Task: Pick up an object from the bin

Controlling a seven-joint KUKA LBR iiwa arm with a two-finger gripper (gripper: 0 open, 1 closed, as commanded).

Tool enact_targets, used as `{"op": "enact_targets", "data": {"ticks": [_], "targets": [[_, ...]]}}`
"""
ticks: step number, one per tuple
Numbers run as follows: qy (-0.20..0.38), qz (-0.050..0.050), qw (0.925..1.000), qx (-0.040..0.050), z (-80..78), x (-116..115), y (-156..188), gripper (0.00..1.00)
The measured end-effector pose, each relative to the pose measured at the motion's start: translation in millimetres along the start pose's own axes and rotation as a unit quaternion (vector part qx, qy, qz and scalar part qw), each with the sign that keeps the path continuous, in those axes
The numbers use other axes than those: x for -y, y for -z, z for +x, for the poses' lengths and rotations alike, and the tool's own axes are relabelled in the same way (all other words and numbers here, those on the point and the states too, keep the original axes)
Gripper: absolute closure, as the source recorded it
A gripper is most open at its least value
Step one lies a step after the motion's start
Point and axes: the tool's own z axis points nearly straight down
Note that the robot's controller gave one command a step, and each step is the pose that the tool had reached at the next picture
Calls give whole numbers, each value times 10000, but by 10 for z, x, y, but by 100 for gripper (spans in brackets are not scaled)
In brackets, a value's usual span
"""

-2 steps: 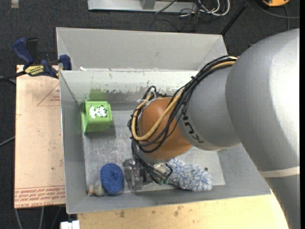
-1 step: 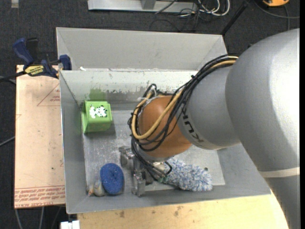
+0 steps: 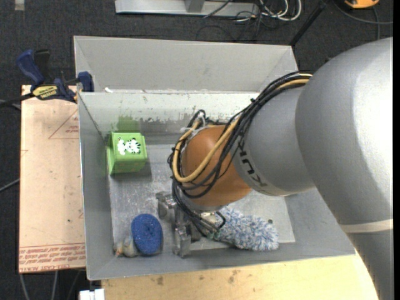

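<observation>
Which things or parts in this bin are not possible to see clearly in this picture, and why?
Camera view: the bin floor under the orange cover is hidden by the arm.
The fuzzy white-and-blue thing has its left end behind the gripper; whether they touch is unclear.
The small pale thing beside the blue round thing is too small to identify.
The white print on the green cube is too small to read.

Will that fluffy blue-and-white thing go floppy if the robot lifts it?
Probably yes. The fluffy blue-and-white thing looks made of soft shaggy tufts, so it would likely droop and squash rather than stay stiff. It seems light for its size, and lying flat on the bin floor, it is unlikely to roll.
</observation>
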Motion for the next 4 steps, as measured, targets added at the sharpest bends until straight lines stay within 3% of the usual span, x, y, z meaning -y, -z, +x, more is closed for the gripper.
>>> {"op": "enact_targets", "data": {"ticks": [1,2,3,4], "targets": [[72,-6,9999,-98,-146,410,435,0],[-511,15,9987,-58,-158,652,755,0],[-945,3,9955,-47,-240,1055,585,0],[-610,29,9981,-70,3,1207,267,0]]}}
